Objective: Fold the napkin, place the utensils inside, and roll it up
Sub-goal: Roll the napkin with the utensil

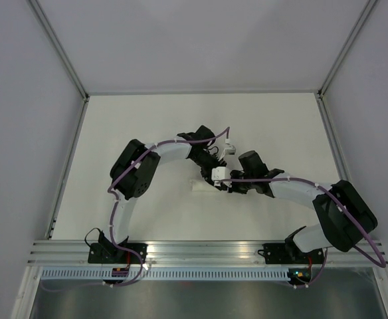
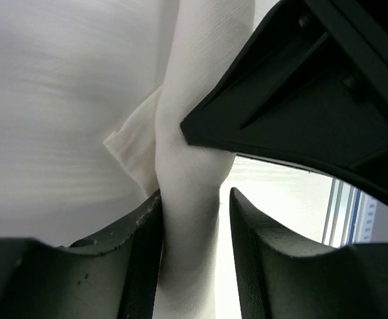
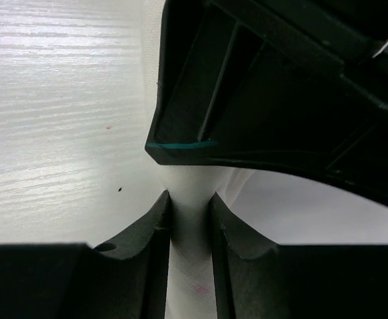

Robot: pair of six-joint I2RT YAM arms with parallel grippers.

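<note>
Starting with the napkin [image 2: 187,199]: it is gathered into a narrow white roll running bottom to top through the middle of the left wrist view. A folded corner juts out left of centre. In the top view it shows as a short white strip just left of centre, lying on the table [image 1: 141,119] where the two arms meet and mostly covered by them.

Next, the right gripper [image 3: 189,197] is narrow. Both fingers press against the cloth at bottom centre of its own view, with no gap visible. It is judged to be clamping the roll so that it cannot unwind.

Opposite it, the left gripper [image 2: 194,203] is also narrow and straddles the roll. The finger at lower left touches the cloth, while a bright sliver separates the cloth from the other finger. Whether it grips cannot be told. It is judged to be letting go of the roll, since its fingers are opening.

Each gripper's black body fills the upper right of the other's view, so they work close together on the same stretch.

As for the utensil, its presence is not confirmed. A thin teal line [image 3: 181,143] runs along the lower edge of the black body at centre of the right wrist view. Whether it is the utensil or a marking cannot be told.

No containers are in view. The roll is the only wrapper, and its contents are hidden.

Rolling is judged to be at or near its end.
</note>
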